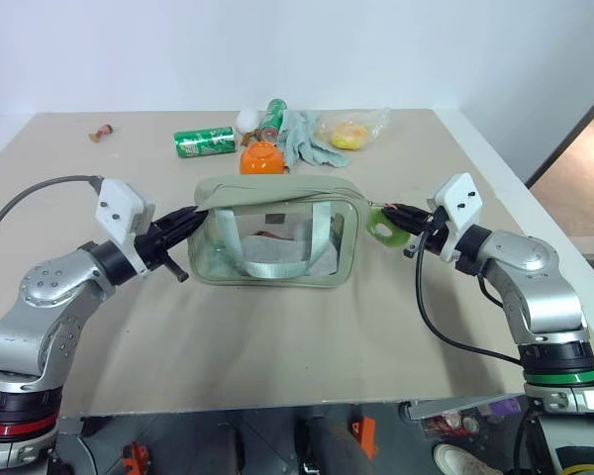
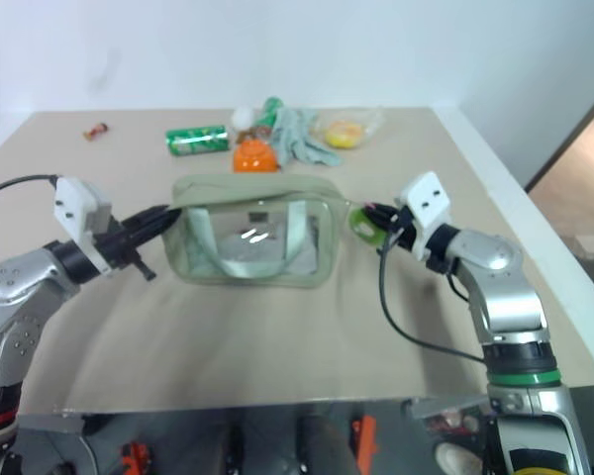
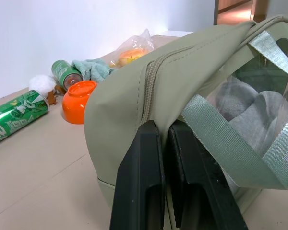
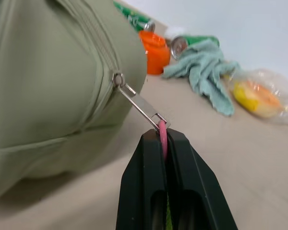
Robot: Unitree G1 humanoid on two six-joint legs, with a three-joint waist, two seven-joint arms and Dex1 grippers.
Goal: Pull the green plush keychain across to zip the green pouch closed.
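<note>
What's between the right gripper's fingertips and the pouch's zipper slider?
In the right wrist view, only the metal pull tab and pink loop span from right gripper to green pouch.

Two green soda cans (image 1: 204, 142) (image 1: 273, 115), one orange bowl (image 1: 261, 157), one green pouch (image 1: 272, 233), one green plush keychain (image 1: 385, 226), one bagged yellow fruit (image 1: 350, 132), one pale glove (image 1: 304, 140).

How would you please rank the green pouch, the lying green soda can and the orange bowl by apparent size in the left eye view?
1. green pouch
2. green soda can
3. orange bowl, though it looks close to the can, so that order is unsure.
</note>
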